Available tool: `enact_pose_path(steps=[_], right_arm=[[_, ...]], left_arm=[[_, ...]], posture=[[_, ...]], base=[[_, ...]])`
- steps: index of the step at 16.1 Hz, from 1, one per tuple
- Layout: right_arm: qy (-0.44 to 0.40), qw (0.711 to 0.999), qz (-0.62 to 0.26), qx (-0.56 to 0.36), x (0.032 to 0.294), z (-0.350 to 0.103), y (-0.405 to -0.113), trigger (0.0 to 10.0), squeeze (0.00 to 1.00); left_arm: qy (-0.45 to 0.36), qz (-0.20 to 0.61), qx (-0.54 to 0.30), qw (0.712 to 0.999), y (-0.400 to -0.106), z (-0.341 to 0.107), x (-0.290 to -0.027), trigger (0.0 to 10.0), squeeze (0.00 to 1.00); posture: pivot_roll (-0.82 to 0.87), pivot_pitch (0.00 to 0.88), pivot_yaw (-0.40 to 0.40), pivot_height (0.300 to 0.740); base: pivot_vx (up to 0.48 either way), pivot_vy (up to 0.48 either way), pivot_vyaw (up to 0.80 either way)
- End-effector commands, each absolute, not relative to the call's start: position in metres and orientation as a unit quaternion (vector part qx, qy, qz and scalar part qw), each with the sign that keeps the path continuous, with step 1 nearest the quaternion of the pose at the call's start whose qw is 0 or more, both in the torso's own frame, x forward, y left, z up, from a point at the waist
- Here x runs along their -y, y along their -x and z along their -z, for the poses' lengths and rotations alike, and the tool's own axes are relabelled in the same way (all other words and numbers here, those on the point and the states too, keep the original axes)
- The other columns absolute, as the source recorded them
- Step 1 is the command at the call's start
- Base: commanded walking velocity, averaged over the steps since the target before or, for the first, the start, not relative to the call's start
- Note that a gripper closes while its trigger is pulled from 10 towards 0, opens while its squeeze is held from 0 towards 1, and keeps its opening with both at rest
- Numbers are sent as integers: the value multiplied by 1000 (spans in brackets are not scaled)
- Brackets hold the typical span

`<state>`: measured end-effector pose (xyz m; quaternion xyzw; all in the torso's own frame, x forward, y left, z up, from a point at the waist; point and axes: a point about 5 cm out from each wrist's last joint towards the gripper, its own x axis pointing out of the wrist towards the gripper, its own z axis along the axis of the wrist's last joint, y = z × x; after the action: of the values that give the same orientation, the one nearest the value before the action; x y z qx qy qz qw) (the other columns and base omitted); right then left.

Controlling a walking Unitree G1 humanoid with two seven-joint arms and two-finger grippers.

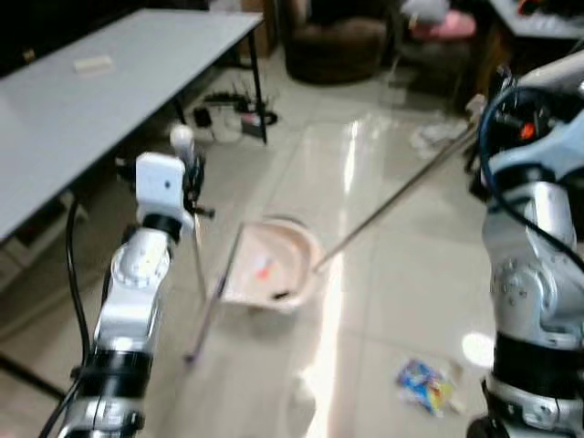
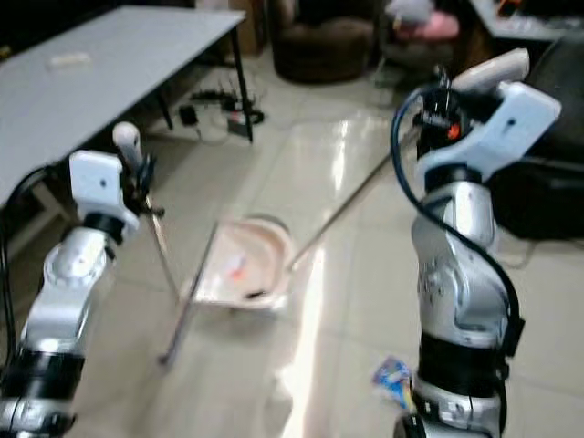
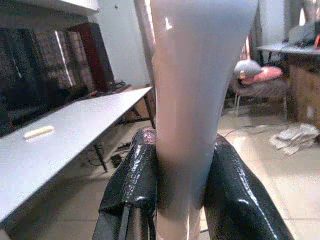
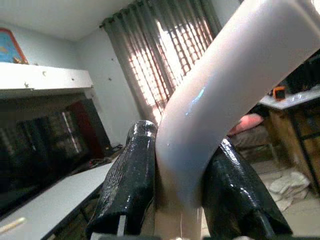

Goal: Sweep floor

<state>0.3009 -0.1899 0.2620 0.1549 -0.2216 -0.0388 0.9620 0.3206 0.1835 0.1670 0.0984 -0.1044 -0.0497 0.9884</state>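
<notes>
Head view: one pale pink plastic dustpan (image 1: 271, 266) sits on the tiled floor (image 1: 383, 301) beside one colourful wrapper (image 1: 422, 383).

Left wrist: left gripper (image 3: 187, 200) clamps the broom's pale handle (image 3: 195, 100), arm raised.

Right wrist: right gripper (image 4: 180, 200) clamps one white dustpan handle (image 4: 225, 95), elbow bent.

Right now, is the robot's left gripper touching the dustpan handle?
Not touching. In the left wrist view the left gripper has its jaws pressed tight against both sides of the pale broom handle, no gap showing.
</notes>
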Motion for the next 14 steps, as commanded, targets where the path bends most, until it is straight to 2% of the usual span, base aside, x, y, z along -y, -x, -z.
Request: enact_pose_path(steps=[1, 5, 9, 14], right_arm=[[-149, 954, 53, 254, 197, -274, -295, 10000, 0], [-146, 955, 54, 252, 197, -273, -293, 10000, 0], [-155, 954, 50, 251, 198, -271, -293, 10000, 0], [-148, 956, 47, 249, 197, -271, -294, 10000, 0]], left_arm=[[-96, 67, 125, 985, -322, -175, -174, 10000, 0], [-96, 78, 126, 984, -321, -175, -171, 10000, 0], [-93, 83, 126, 984, -321, -174, -169, 10000, 0], [-95, 83, 124, 984, -320, -173, -171, 10000, 0]], posture=[[-19, 0, 90, 740], [-20, 0, 93, 740], [-21, 0, 95, 740], [-20, 0, 89, 740]], base=[[382, 0, 0], [399, 0, 0], [416, 0, -706], [415, 0, 0]])
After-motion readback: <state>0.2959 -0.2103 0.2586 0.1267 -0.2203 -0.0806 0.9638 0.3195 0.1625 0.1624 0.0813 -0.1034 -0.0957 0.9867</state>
